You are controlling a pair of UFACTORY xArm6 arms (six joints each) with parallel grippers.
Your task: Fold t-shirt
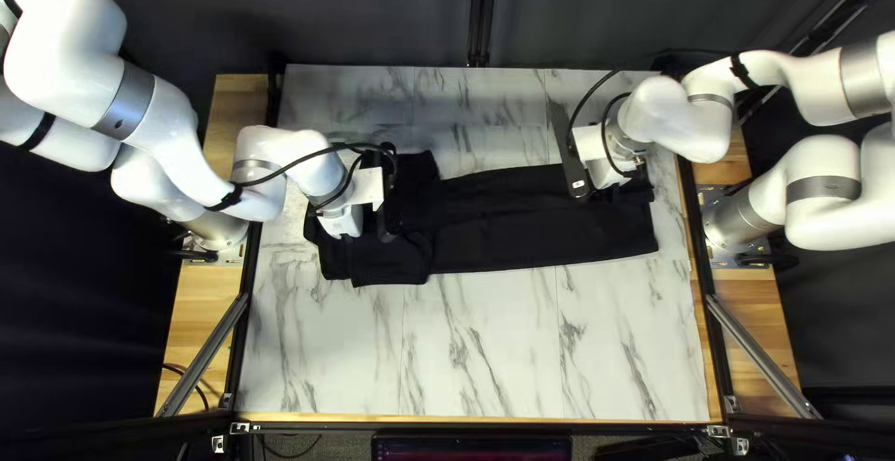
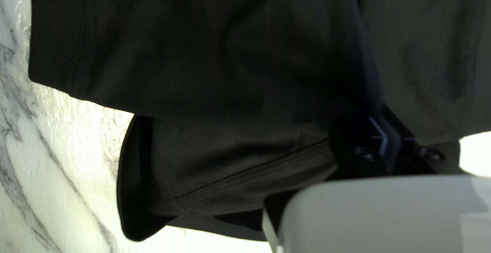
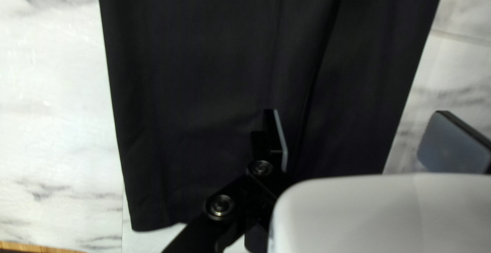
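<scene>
T-shirt, black and made of cloth, stretches in a long strip across the middle of the top left view, with its broader, layered end toward the left. It lies on a white desk patterned with grey marble veins. We have our left gripper, black with a white block on its mount, over that layered end, and our right gripper over the narrower end, right of centre

In the left wrist view our left gripper has its fingers drawn close together, pinching a fold of the black cloth. Beside them a loose flap spreads over the desk, one edge curled up, with a ribbed strip under it

In the right wrist view our right gripper holds nothing. Its fingers stand wide apart, one above the cloth near the hem, the other past the t-shirt's side edge, above bare marble pattern
</scene>
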